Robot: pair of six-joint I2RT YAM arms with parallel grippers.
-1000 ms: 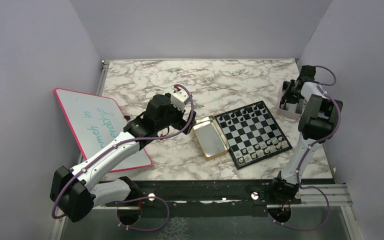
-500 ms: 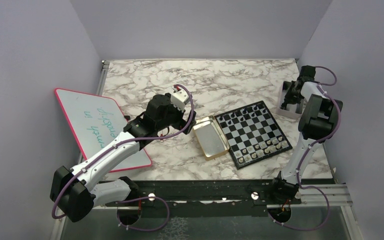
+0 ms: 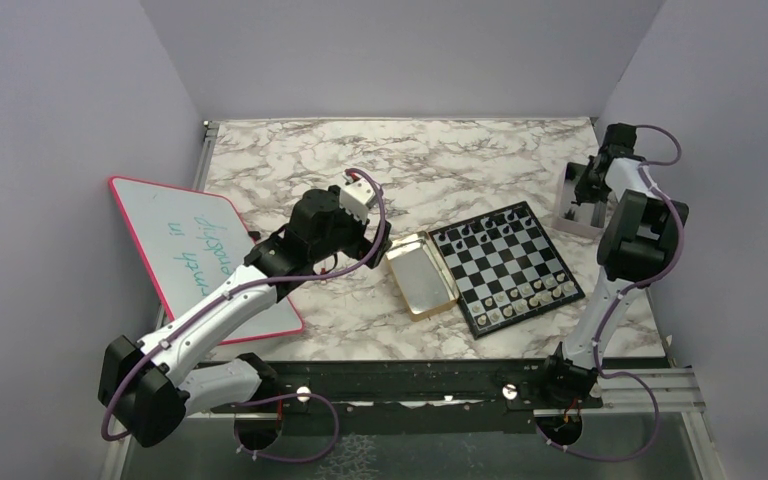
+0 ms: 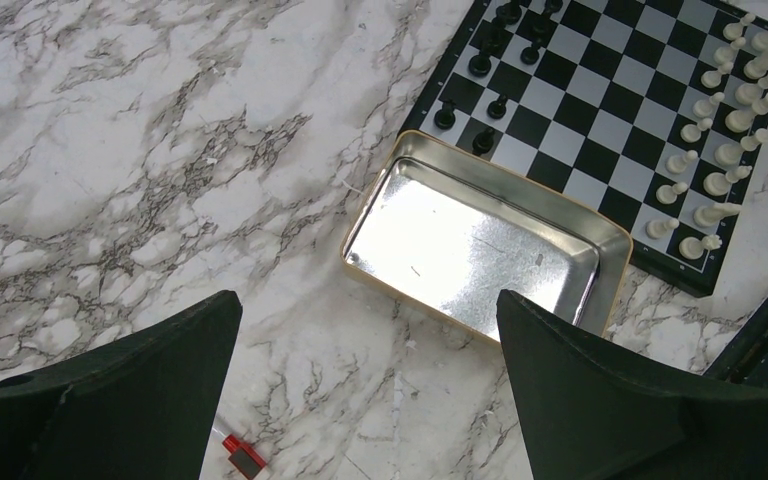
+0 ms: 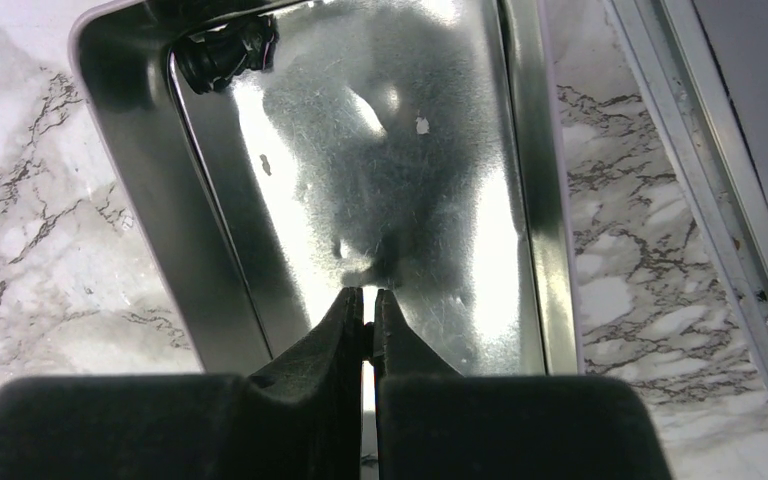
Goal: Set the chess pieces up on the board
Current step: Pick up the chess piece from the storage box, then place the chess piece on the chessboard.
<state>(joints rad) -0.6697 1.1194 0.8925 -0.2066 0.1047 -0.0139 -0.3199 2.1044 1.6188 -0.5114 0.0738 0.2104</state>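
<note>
handwriting on the whiteboard (image 3: 160,215) is unreadable. left gripper (image 4: 365,300) gapes empty over the gold tin (image 4: 460,250); right gripper (image 5: 368,296) is pinched closed, empty, over a silver tin (image 5: 210,250). chess pieces (image 4: 720,150) stand on the board (image 3: 505,265) between the tins.

The table (image 3: 290,160) has a white marble-patterned top with grey veins. A pink-rimmed whiteboard (image 3: 165,235) with teal writing lies at the left edge and juts out past it. Toward the near right, the board (image 3: 505,262) sits skewed to the table's edges. An open gold tin (image 3: 422,275) lies hard against the board's left side. A small red object (image 4: 243,457) lies on the bare marble near the gold tin. A silvery tin (image 3: 572,215) lies by the right edge, toward the far right corner.
</note>
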